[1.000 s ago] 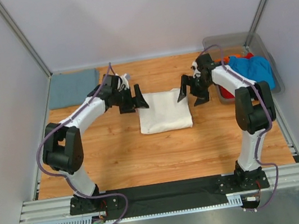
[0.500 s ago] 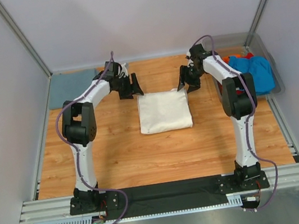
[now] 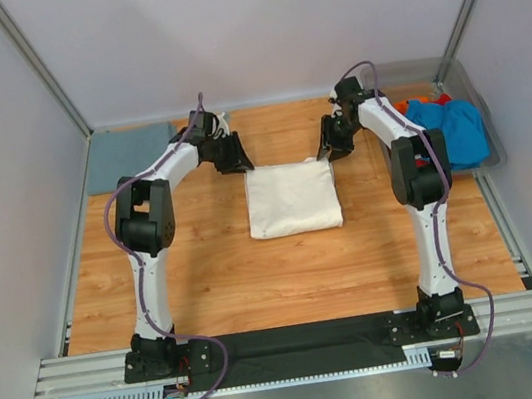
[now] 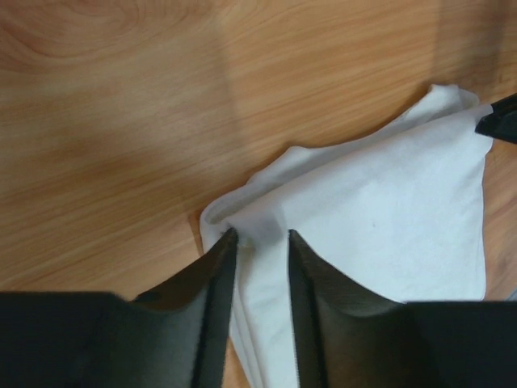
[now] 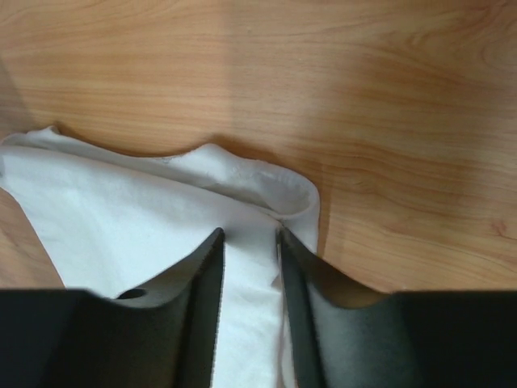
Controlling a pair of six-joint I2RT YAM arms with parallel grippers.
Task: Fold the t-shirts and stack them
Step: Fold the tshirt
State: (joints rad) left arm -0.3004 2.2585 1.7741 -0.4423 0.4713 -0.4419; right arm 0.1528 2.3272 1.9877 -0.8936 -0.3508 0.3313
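So far the job looks partly done: the cream-white t-shirt [image 3: 292, 197] lies in a compact rectangle at the middle of the worktop [image 3: 215, 258], and the grey-blue t-shirt [image 3: 130, 156] lies flat and squared off in the far left corner, well apart from it. Judging by that, the white one needs at least one more fold, or a carry over to the grey-blue one, since no shirt sits on another yet. The left fingers [image 4: 210, 299] stand a little apart astride the far left corner of the white shirt, with cloth between their tips, and the right fingers [image 5: 198, 299] stand the same way astride its far right corner. Neither pair looks pressed onto the fabric yet. Left to do are the bright blue t-shirt [image 3: 452, 124], the orange t-shirt and the red t-shirt [image 3: 402, 163], all crumpled in the clear grey bin [image 3: 488, 159] at the far right. By count I see five shirts, one of each colour, though the heap in the bin may hide more. There are also one bin and two arms.
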